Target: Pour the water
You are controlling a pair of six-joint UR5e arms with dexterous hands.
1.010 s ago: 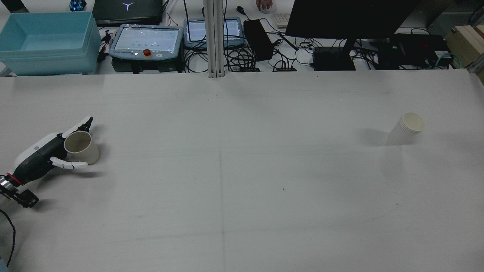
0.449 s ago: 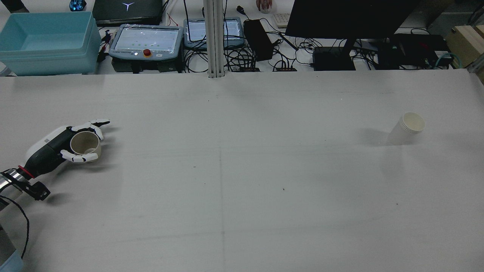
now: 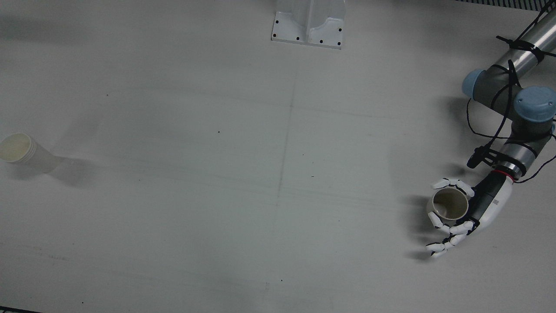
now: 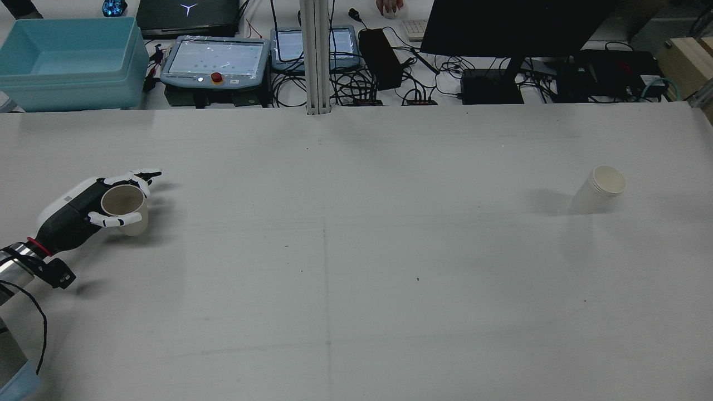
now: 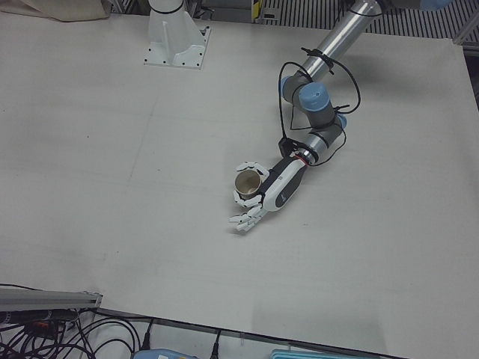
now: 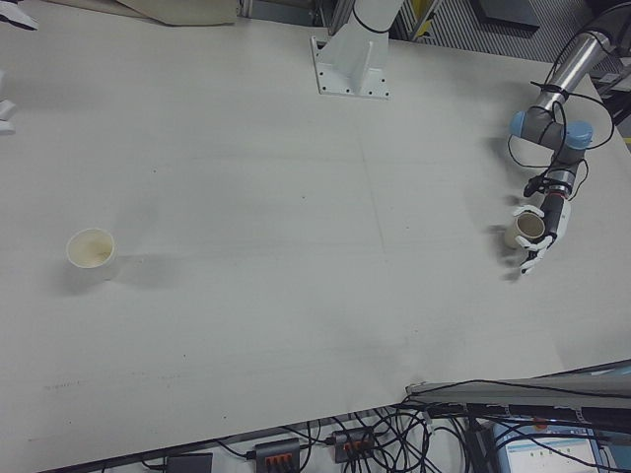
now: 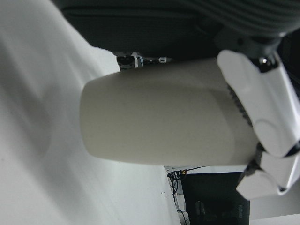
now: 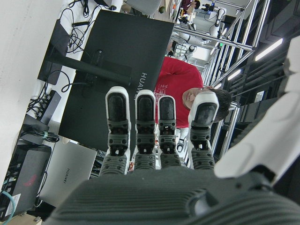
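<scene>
In the front view the left hand is wrapped around a beige paper cup near the right edge of the table, mouth up, likely so nothing spills before the pour. The white paper cup, probably the receiver, stands alone at the far left edge, well apart.

From the rear view the same held cup sits at the left, its base apparently lifted just off the surface, fingers curled round its wall. The white cup stands far right; bare tabletop lies between them, leaving open room for a carry across.

The left-front view shows the arm reaching down to the hand, some fingers spread loose below the cup.

The right-front view repeats this spacing.

The left hand view shows fingertips pressed on the cup wall.

The right hand view shows that hand with fingers straight and apart, holding nothing, facing a monitor and a person.
</scene>
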